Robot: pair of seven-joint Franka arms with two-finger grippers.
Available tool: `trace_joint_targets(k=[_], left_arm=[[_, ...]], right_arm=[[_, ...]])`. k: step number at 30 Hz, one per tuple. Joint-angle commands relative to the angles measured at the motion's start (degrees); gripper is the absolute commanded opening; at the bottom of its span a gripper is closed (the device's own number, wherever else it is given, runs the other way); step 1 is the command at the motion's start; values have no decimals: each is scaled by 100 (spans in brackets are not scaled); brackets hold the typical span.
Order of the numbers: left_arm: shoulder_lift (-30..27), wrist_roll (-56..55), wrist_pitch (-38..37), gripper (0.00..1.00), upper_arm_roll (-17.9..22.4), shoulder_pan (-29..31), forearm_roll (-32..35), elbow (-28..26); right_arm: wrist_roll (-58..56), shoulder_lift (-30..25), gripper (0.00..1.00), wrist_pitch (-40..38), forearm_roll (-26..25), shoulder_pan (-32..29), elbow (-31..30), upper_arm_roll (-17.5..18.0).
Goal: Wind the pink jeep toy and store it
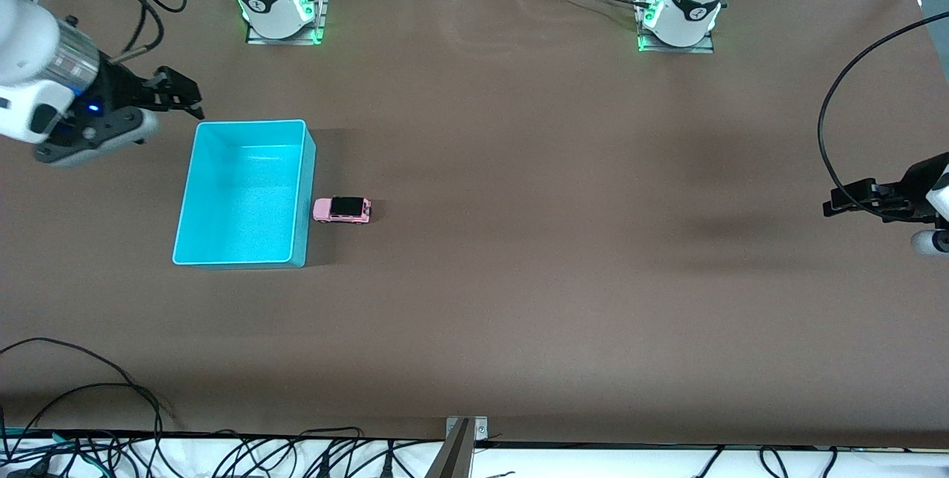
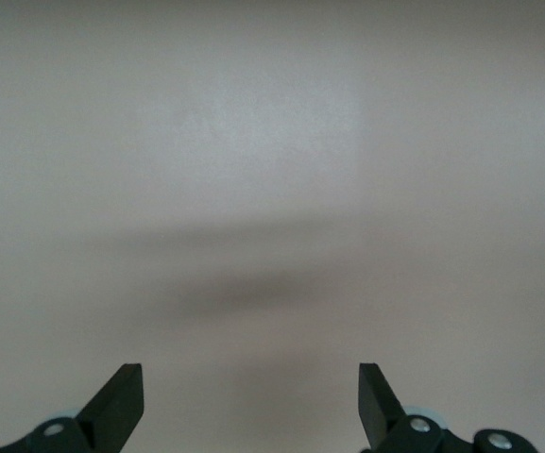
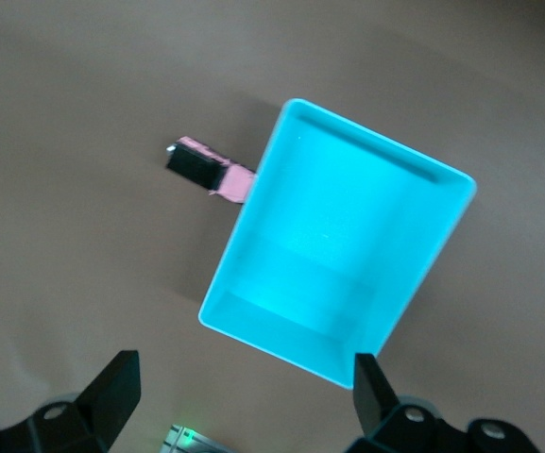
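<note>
The pink jeep toy (image 1: 342, 210), tiny with a black roof, stands on the brown table right beside the turquoise bin (image 1: 245, 193), on the bin's side toward the left arm. It also shows in the right wrist view (image 3: 208, 169) against the bin's wall (image 3: 253, 217). The bin is empty. My right gripper (image 1: 180, 98) is open and empty, up in the air by the bin's far left corner in the front view. My left gripper (image 1: 841, 205) is open and empty over bare table at the left arm's end; the left wrist view (image 2: 251, 401) shows only table.
The two arm bases (image 1: 278, 0) (image 1: 680, 7) stand along the table's edge farthest from the front camera. Cables (image 1: 96, 419) lie along the nearest edge, and a black cable (image 1: 834, 93) loops over the left arm's end.
</note>
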Motion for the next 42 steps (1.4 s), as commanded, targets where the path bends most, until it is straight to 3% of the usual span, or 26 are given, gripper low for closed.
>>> trace_joint_targets(k=[1,8,13,18,24,32,42], left_arm=[[-197,-489,-228,100,3,-273,137,-13],[-512,-568,-140,100,152,-545,172,-328],[-689,-507,-9,100,275,-677,225,-566],[-1259,-481,684,100,1223,-1476,103,-1435],[-1998,-481,1301,100,1489,-1917,23,-2473],[-1964,-507,1161,100,1489,-2014,41,-2413],[-1955,-499,1099,100,1480,-1979,41,-2351]], right_arm=[[-1383,392,100,90,193,143,7,14],[-3132,1051,100,432,193,301,-63,23],[-3626,1245,100,898,123,582,-274,23],[-4329,1430,100,1575,70,671,-669,23],[-4567,1430,100,2488,79,679,-1451,23],[-4567,1439,100,3579,62,837,-2277,23],[-4550,1807,100,4335,53,1031,-2428,14]])
